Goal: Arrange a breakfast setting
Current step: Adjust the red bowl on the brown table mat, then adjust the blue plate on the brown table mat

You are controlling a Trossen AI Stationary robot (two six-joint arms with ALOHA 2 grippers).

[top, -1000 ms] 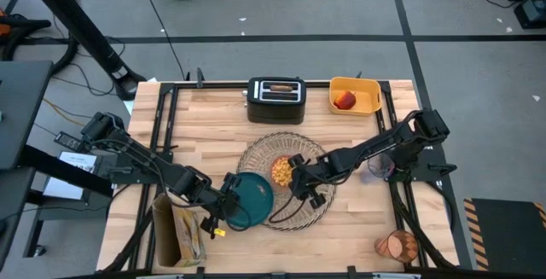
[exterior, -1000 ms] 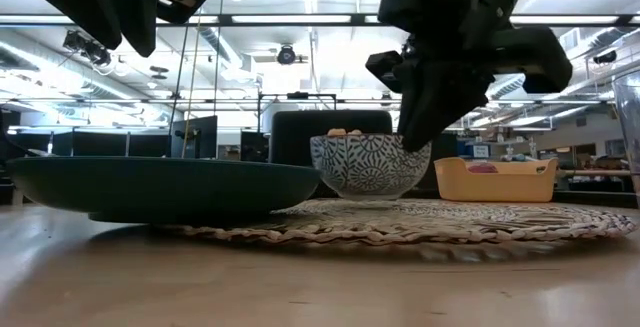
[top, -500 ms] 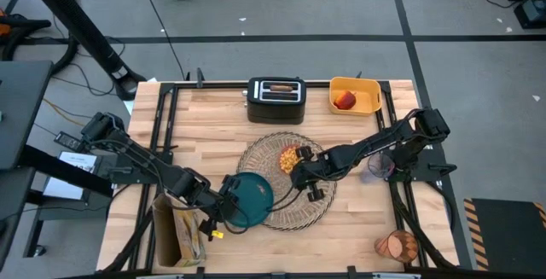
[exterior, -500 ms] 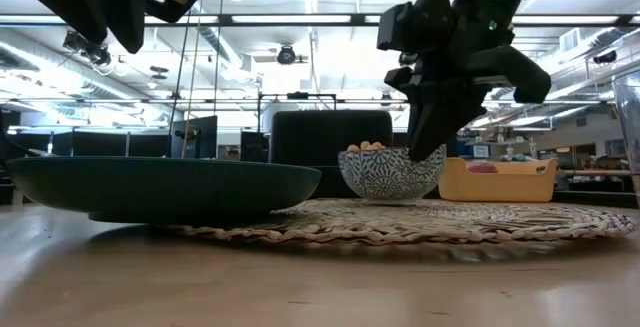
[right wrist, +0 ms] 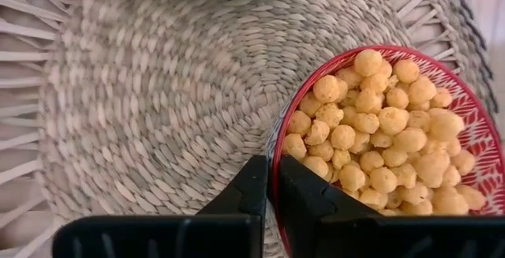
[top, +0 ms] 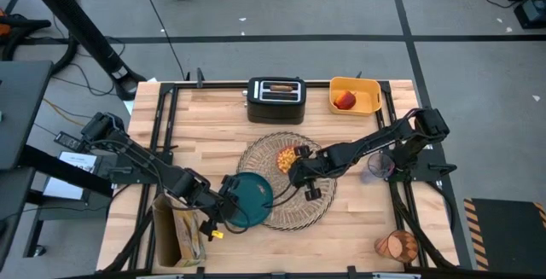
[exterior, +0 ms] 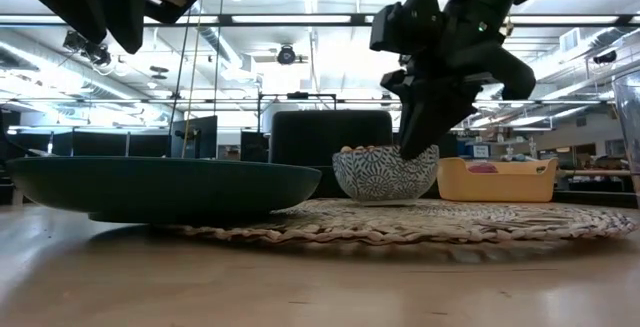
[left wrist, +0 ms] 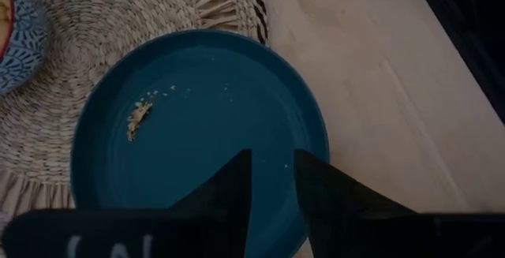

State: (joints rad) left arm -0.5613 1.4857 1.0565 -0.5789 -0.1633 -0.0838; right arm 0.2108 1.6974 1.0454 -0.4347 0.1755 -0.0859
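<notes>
Left gripper (top: pixel 229 208): fingers nearly closed, holding nothing visible, hovering above the near-left edge of the dark teal plate (top: pixel 253 197). The plate overlaps the woven placemat (top: pixel 317 198) at its near-left edge. Right gripper (top: pixel 296 165): clamped on the rim of the cereal bowl (top: pixel 288 157), which sits on the placemat's far part.

Right gripper (right wrist: pixel 271 181) jaws pinched closed; left gripper (left wrist: pixel 272 171) jaws narrowly parted.

Cereal bowl (top: pixel 288 157), blue-patterned outside, red inside, full of yellow puffs, sits upright on the woven placemat (top: pixel 309 200), rim pinched in the right gripper (top: pixel 298 170); dark teal plate (top: pixel 251 198) lies flat under the left gripper (top: pixel 229 205), overlapping the mat's edge
</notes>
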